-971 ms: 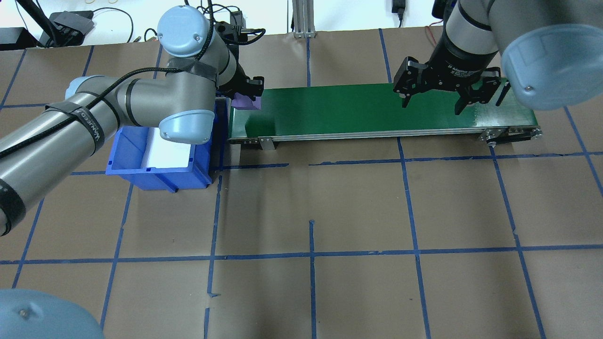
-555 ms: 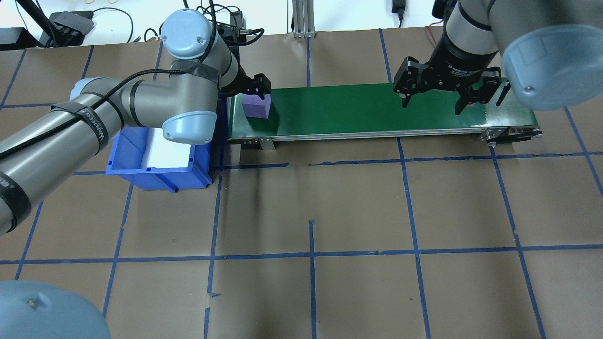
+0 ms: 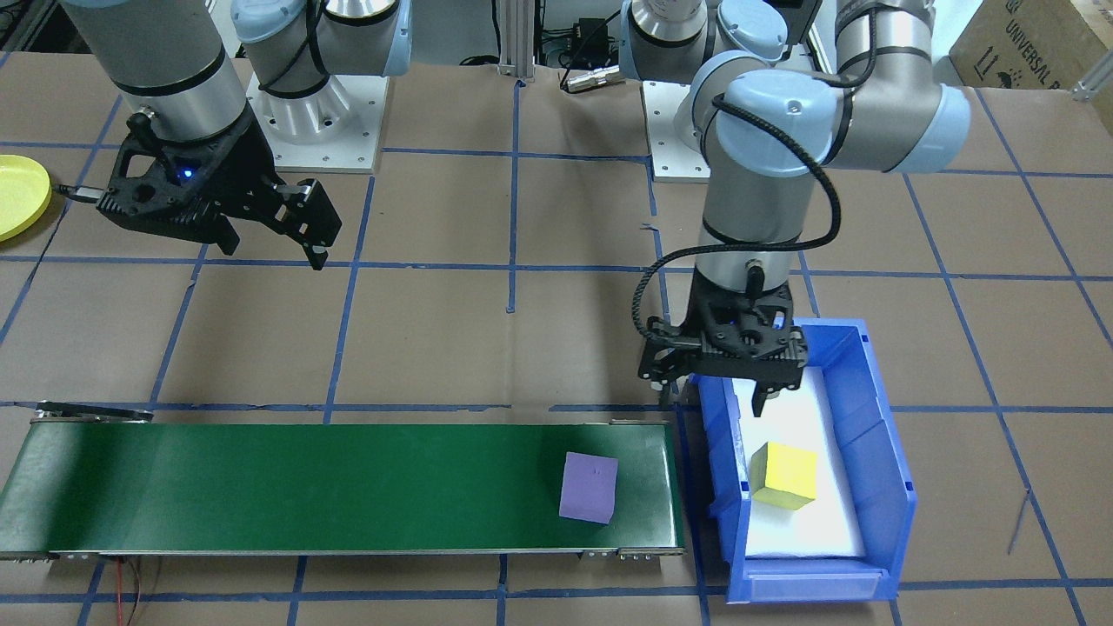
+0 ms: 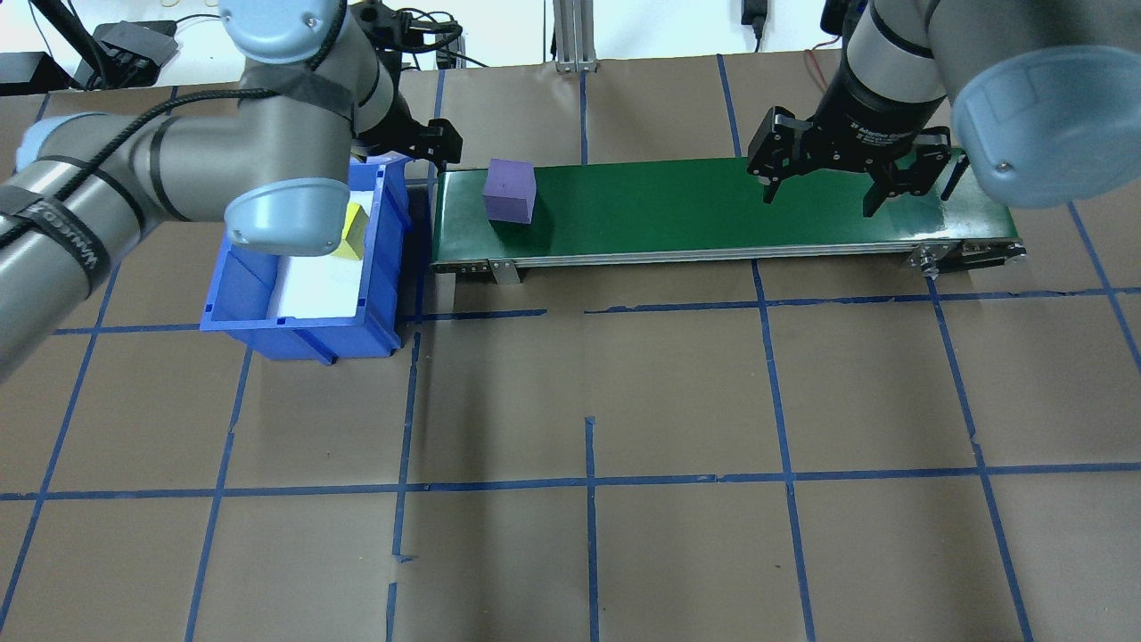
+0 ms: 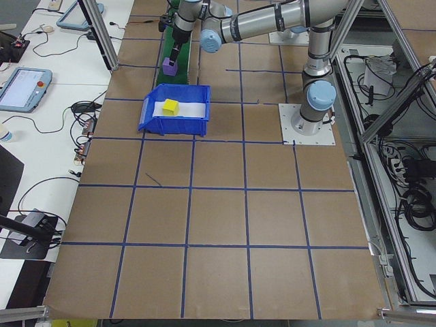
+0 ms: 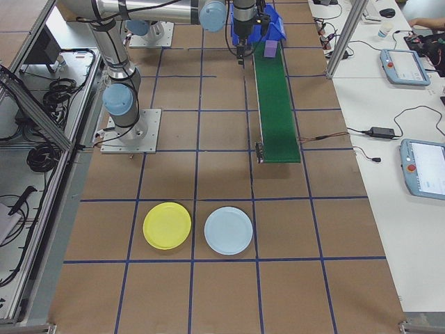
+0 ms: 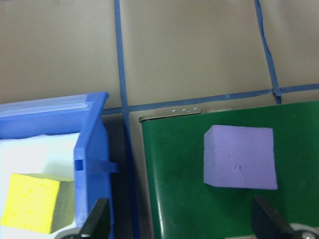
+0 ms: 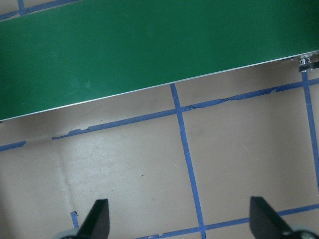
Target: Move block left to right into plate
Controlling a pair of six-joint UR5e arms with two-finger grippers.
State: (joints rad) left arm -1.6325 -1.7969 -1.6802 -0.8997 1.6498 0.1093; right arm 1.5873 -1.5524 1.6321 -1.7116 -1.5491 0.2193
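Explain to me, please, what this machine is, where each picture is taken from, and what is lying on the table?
These are two robot arms bolted at a brown table, each ending in a two-finger gripper. Two cameras look down from behind and in front of the robot, two from the table's ends, and one sits on each wrist. A green conveyor belt carries a purple block near its end beside a blue bin, which holds a yellow block. The left gripper hangs open over the bin; the right gripper waits open over the bare table beside the belt. Both hold nothing. A yellow plate and a pale blue plate lie beyond the belt.
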